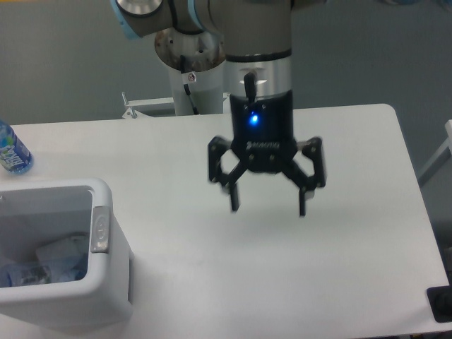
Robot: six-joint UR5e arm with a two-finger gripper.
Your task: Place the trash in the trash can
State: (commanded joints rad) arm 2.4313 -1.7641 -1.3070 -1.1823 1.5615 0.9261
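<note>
Over the middle of the table (pixel 353 233) hangs my gripper (pixel 267 205), fingers pointing down at a slant and spread wide, nothing between them. Blue light glowing on my wrist, black fingers a touch blurred. Both fingertips sit above bare white tabletop, clear of everything.

Down at the lower left stands the bin (pixel 106 282), white, thick-rimmed, with its grey oval button (pixel 99 229) on the rim facing my side. It is well apart from me, off to the left and lower in the view. Inside it, and here is the trash: a crumpled white wrapper (pixel 62 251) lies against the bin's near inner wall, and just below it a clear crushed bottle (pixel 28 274) stretches toward the left edge of the picture, bluish at one end. Both pieces rest within the bin's walls, touching or nearly touching each other; I cannot tell which. Neither one is anywhere near my fingers.

Far left, at the table's back edge, a water bottle (pixel 13 152) with a blue label stands partly cut off by the frame, beyond the bin and well away from me.
</note>
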